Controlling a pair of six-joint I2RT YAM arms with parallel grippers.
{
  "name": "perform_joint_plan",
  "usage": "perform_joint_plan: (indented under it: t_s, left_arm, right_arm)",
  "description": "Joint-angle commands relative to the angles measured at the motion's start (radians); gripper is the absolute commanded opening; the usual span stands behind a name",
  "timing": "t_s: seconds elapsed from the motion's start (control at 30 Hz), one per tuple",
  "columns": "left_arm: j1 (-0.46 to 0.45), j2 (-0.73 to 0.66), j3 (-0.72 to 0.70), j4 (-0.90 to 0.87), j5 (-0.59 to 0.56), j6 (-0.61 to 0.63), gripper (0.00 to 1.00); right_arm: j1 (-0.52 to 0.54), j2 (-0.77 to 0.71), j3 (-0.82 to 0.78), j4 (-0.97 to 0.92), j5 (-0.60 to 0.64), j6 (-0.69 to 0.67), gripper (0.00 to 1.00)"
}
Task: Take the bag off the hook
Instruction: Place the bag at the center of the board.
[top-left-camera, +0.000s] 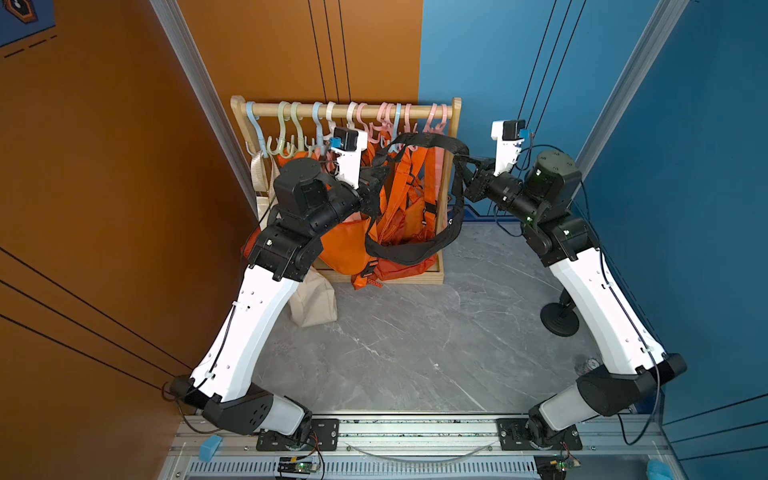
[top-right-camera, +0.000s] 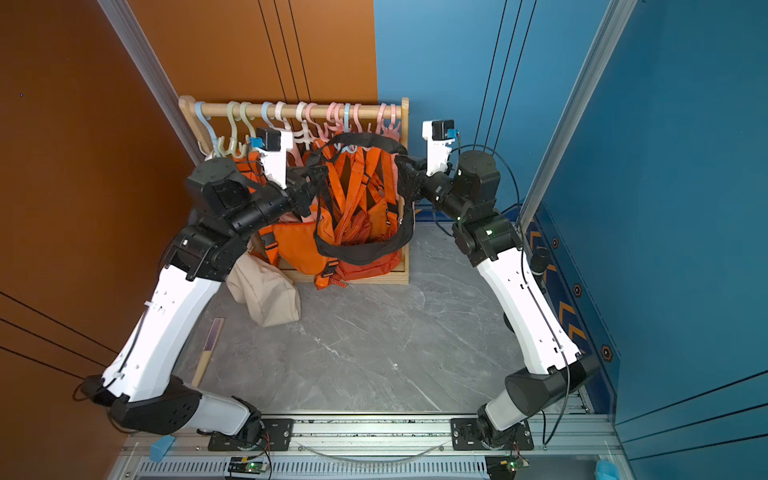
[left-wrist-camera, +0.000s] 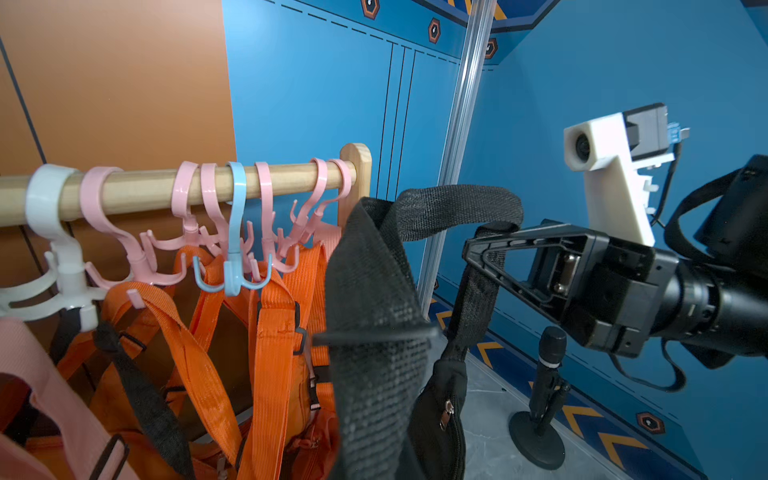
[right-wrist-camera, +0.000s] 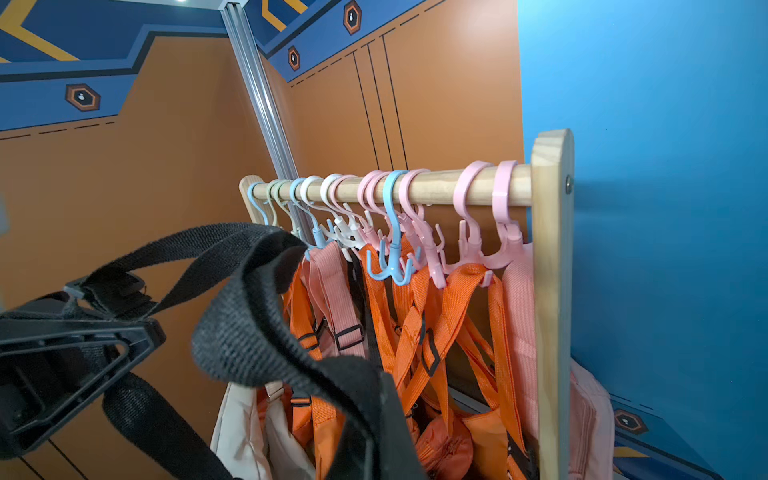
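A black bag hangs from its long black strap in front of the wooden rack. The strap is stretched between my two grippers. My left gripper is shut on one side of the strap. My right gripper is shut on the other side of the strap. A light blue hook on the rod has bare prongs. In both wrist views the strap is off the hooks, on my side of them. The strap hides each wrist camera's own jaws.
The wooden rack carries several pastel hooks on its rod, with orange bags and a pink bag hanging. A beige bag stands at the rack's left foot. A black microphone stand is at the right wall.
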Motion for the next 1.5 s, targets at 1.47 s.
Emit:
perform_joint_plan:
  t_s: [1.47]
  left_arm:
    - [-0.9, -0.269, -0.855, 0.351, -0.641, 0.013, 0.0]
  right_arm:
    - [0.179, -1.297, -0.958, -0.652, 0.732, 0.15, 0.0]
